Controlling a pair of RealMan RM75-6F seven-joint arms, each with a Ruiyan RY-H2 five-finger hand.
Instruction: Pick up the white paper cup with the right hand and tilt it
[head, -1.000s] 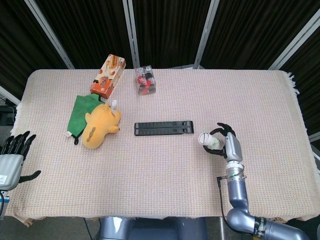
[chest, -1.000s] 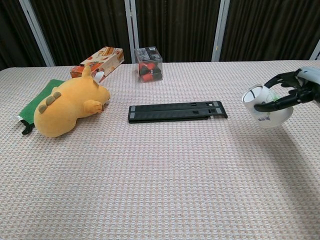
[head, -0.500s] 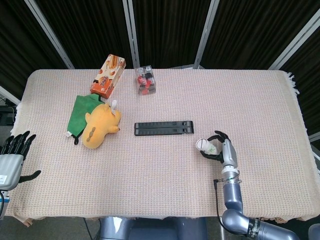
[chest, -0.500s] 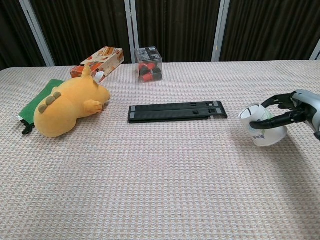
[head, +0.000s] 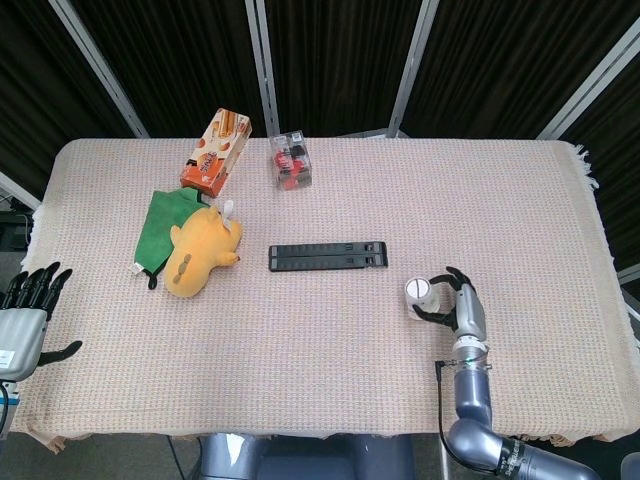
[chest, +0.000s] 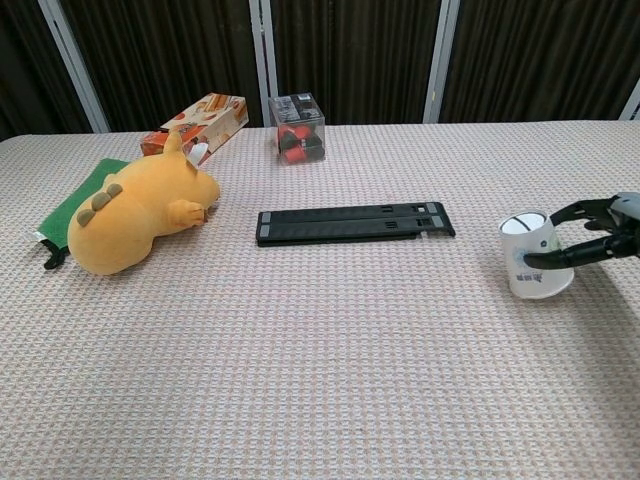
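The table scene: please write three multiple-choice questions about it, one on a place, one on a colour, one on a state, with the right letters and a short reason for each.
1. Where does the plush lie?
A. partly on the green cloth
B. on the black strip
C. beside the cup

2. What colour is the plush?
A. white
B. yellow
C. blue

3. How is the cup now?
A. on its side, untouched
B. upright on the table, right hand around it
C. held high above the table

Answers:
1 A: in the head view the plush overlaps the cloth's edge, far from strip and cup.
2 B: both views show a yellow body.
3 B: in the chest view the cup's mouth faces up, its base is on the tablecloth, and the fingers wrap its side.
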